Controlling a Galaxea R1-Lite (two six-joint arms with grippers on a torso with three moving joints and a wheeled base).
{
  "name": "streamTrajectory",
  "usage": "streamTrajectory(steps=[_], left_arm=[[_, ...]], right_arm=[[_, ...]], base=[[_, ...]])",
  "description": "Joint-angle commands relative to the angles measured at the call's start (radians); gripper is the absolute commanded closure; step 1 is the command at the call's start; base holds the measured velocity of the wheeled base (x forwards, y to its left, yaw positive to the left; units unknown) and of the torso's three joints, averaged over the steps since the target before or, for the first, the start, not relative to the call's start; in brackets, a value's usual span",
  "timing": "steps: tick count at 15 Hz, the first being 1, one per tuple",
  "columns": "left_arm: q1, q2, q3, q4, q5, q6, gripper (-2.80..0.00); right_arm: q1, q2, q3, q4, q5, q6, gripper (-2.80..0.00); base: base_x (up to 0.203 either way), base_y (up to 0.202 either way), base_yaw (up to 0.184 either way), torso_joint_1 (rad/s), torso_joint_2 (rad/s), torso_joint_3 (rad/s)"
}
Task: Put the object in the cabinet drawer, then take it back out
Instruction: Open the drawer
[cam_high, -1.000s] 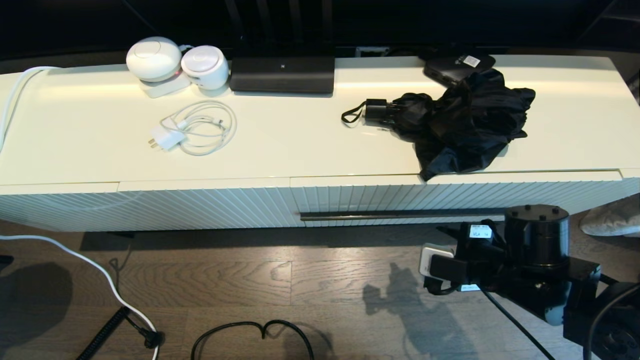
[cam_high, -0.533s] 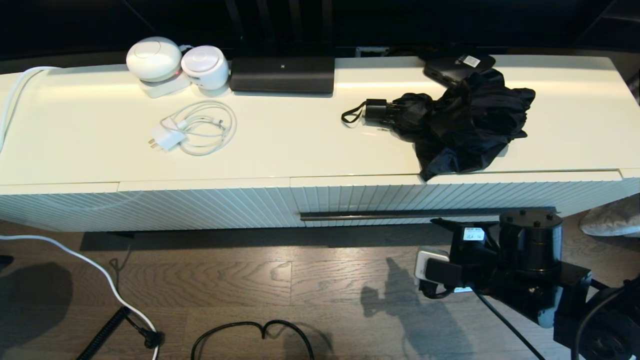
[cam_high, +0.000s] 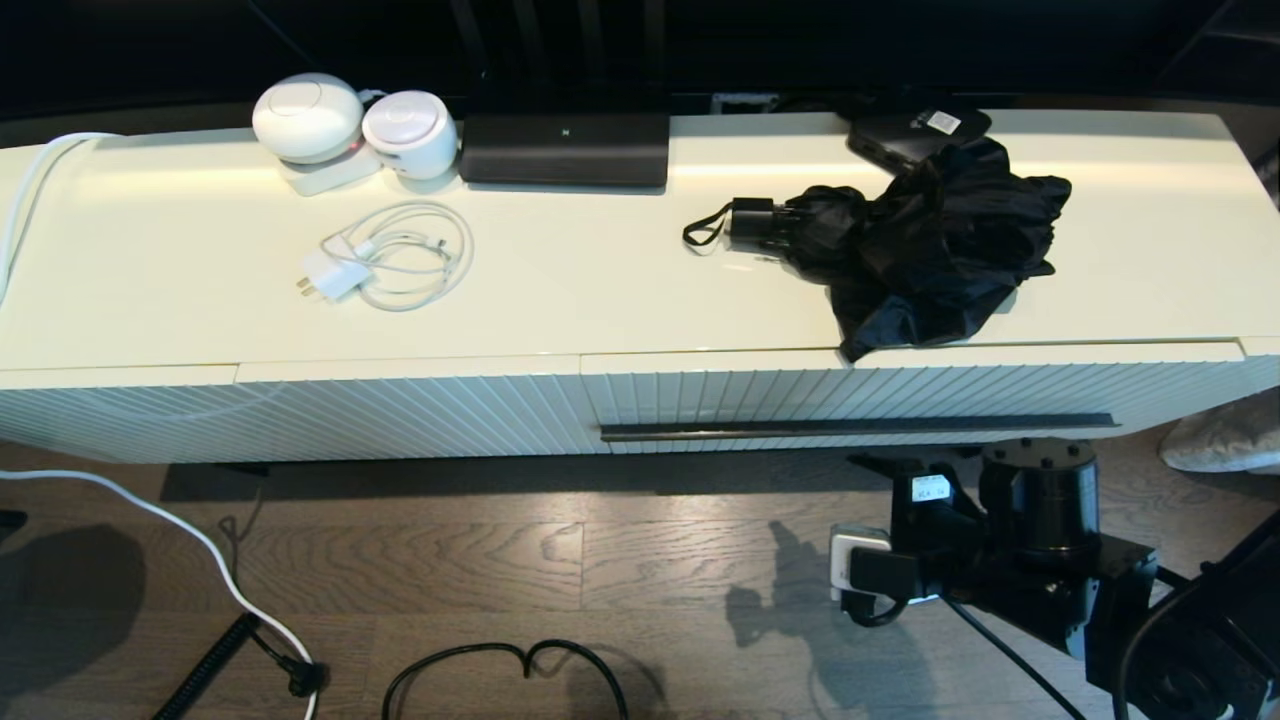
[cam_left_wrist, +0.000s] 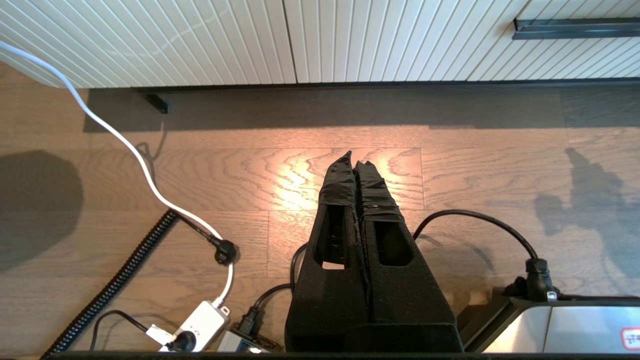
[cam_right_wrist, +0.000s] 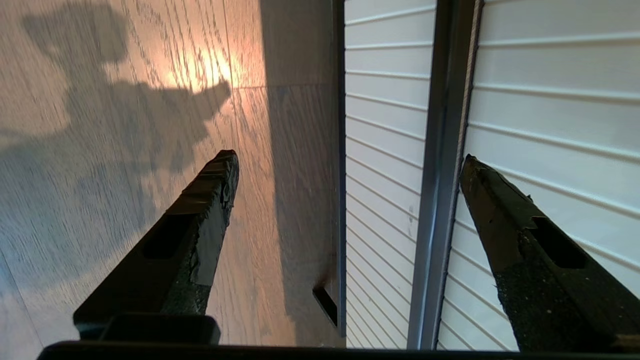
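Right gripper (cam_right_wrist: 345, 175) spread wide, holding nothing, low in front of drawer (cam_high: 900, 395), just off its bar handle (cam_high: 860, 426). Drawer closed. Umbrella (cam_high: 920, 255) lies on cabinet top (cam_high: 600, 290), right side, fabric overhanging near edge. Left gripper (cam_left_wrist: 356, 165) closed, empty, above floor (cam_left_wrist: 200, 170).

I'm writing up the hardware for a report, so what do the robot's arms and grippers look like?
The right arm is black, with a round cylindrical joint housing, small white labels, a white block at the wrist and a black cable trailing off. The right gripper has two long, tapered black fingers with slotted cut-outs and rough tips. The left gripper is the same black tapered pair, tips wrapped in black tape.
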Motion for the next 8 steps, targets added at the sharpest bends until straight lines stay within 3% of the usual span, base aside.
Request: streamTrajectory(steps=[1, 8], left_arm=[[0.001, 0.000, 0.000, 0.000, 0.000, -0.001, 0.00], [0.002, -0.002, 0.000, 0.000, 0.000, 0.001, 0.00]], right_arm=[[-0.026, 0.029, -0.009, -0.007, 0.010, -0.022, -2.80], [-0.069, 0.116, -0.082, -0.076, 0.065, -0.072, -2.80]], base=[[0.000, 0.000, 0.000, 0.000, 0.00, 0.000], [0.000, 0.000, 0.000, 0.000, 0.00, 0.000]])
